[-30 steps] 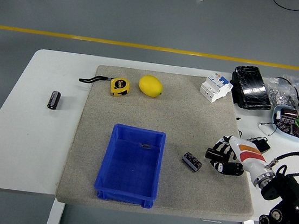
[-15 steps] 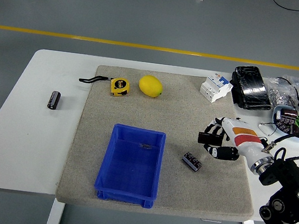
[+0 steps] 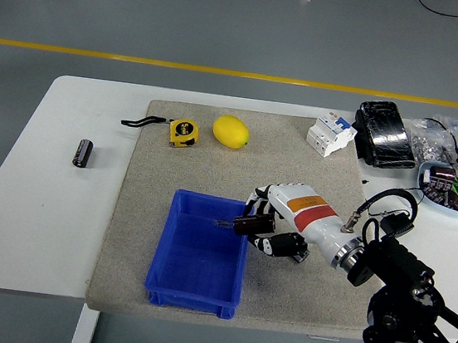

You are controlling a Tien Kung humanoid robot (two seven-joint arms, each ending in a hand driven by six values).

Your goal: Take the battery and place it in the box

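A blue box [image 3: 195, 289] stands open on the grey mat, near its front edge. My right hand [image 3: 265, 230] reaches in from the right and hovers at the box's right rim, its white and orange forearm [image 3: 311, 218] behind it. The small dark battery that lay on the mat just right of the box is still there, partly hidden by the hand, which holds another one. A third dark battery [image 3: 83, 153] lies on the bare white table at the far left. My left arm is out of view.
A yellow tape measure [image 3: 184, 132] and a lemon [image 3: 230, 131] lie at the mat's back. A white breaker [image 3: 331, 133], a black pack [image 3: 383, 134], plastic bags and a bowl of parts [image 3: 449, 187] crowd the right side of the table.
My right hand has swept left across the mat, from right of the battery to the box's right rim. The battery beside the box is now partly hidden under it.
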